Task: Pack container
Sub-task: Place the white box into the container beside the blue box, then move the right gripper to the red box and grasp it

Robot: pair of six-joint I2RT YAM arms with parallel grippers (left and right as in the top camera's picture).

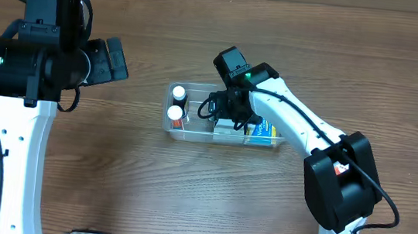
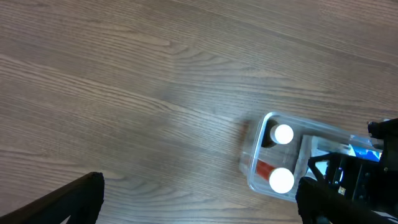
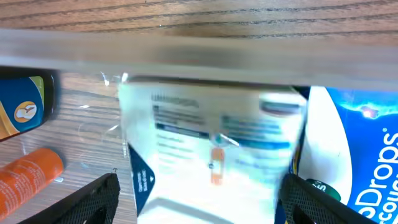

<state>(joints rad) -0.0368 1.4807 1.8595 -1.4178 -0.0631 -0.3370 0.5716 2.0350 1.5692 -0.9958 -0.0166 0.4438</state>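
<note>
The clear container (image 1: 200,93) sits mid-table and also shows in the left wrist view (image 2: 252,165); its rim is a blurred band in the right wrist view (image 3: 186,53). Inside are two white-capped bottles (image 1: 179,93) (image 1: 175,113), a white packet (image 1: 227,131) and a blue packet (image 1: 268,129). My right gripper (image 1: 229,111) is down in the container, open, its fingers (image 3: 199,186) straddling the white packet (image 3: 211,137), with a gap at the left finger. My left gripper (image 1: 114,60) is open and empty (image 2: 199,186), above bare table left of the container.
In the right wrist view an orange tube (image 3: 28,174) and a dark bottle with a yellow label (image 3: 22,109) lie at the container's left end, and the blue packet (image 3: 360,155) lies right of the white one. The wooden table (image 1: 110,169) surrounds the container.
</note>
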